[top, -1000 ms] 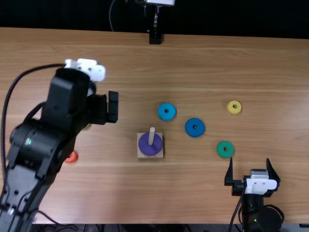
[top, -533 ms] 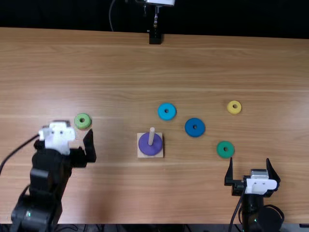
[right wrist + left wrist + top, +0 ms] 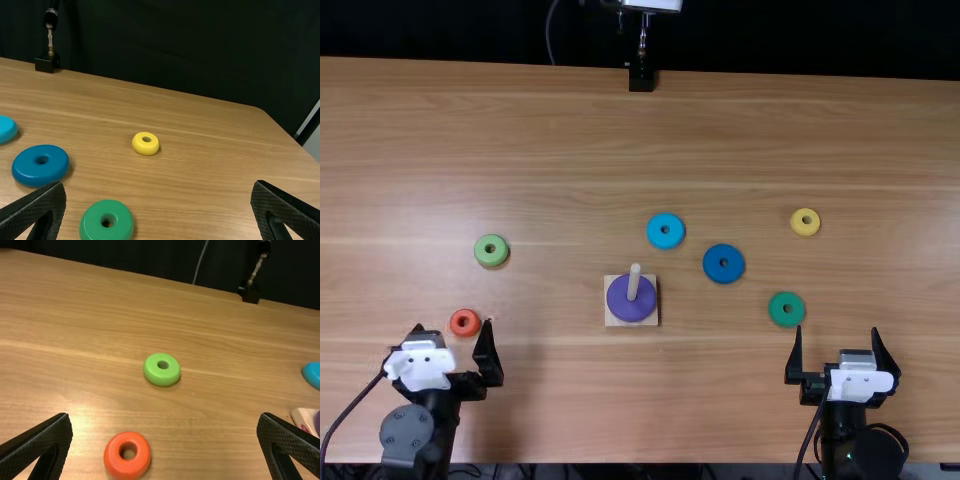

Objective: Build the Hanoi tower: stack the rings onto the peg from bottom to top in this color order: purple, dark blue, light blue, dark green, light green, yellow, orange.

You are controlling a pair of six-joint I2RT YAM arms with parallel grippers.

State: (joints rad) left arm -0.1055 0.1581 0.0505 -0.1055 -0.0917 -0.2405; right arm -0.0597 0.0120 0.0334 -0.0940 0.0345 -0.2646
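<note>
The purple ring (image 3: 631, 299) lies around the peg (image 3: 634, 282) on its square base. To its upper right are the light blue ring (image 3: 666, 231) and dark blue ring (image 3: 724, 263); farther right are the dark green ring (image 3: 787, 309) and yellow ring (image 3: 805, 222). At left lie the light green ring (image 3: 491, 251) and orange ring (image 3: 465, 322). My left gripper (image 3: 453, 335), also in its wrist view (image 3: 165, 440), stands open just nearer than the orange ring. My right gripper (image 3: 839, 340), open too in its wrist view (image 3: 158, 200), is just nearer than the dark green ring.
A black stand (image 3: 641, 78) with a metal rod is at the far edge of the wooden table (image 3: 740, 130). Dark cables run beside each arm at the near edge.
My left gripper has drawn back toward the near left, first uncovering the light green ring and then the orange one. The right arm and the rings have stayed still.
</note>
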